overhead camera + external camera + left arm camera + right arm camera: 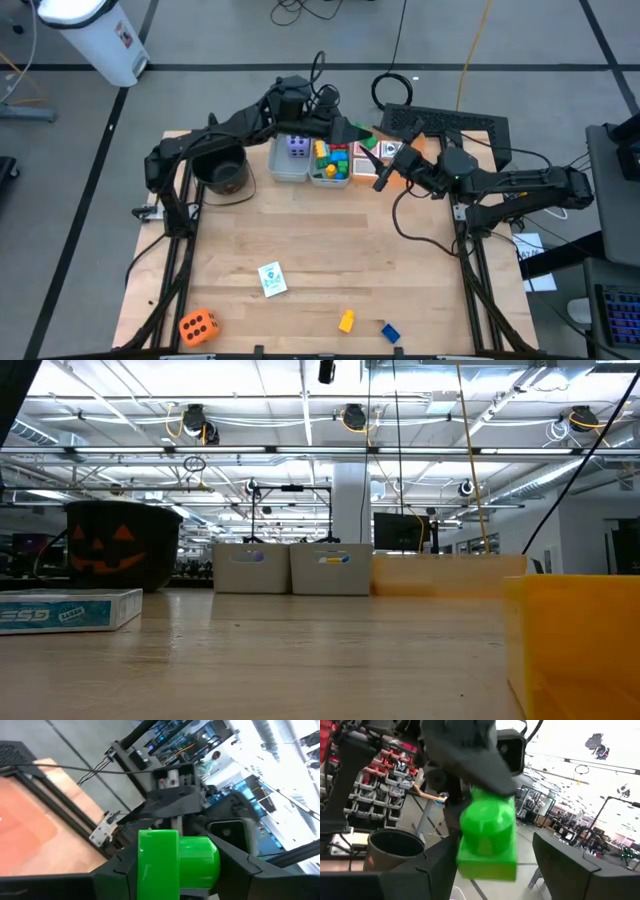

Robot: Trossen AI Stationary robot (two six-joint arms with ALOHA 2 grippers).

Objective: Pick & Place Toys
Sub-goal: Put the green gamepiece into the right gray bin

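Left gripper [170, 870], fingers clamped on a green brick [177, 862], held raised above the bins [288, 170] at the table's [320, 260] far edge facing the right gripper [383, 178], whose fingers stand spread around the brick, apparently for hand-over.

The wooden table [330, 250] carries two grey bins [288, 160] and a flat orange tray [375, 160] along its far edge; a black pumpkin-face bucket [221, 172] beside them; near the front, a picture card [271, 279], an orange die [198, 326], a yellow brick [346, 321], a blue brick [390, 332].
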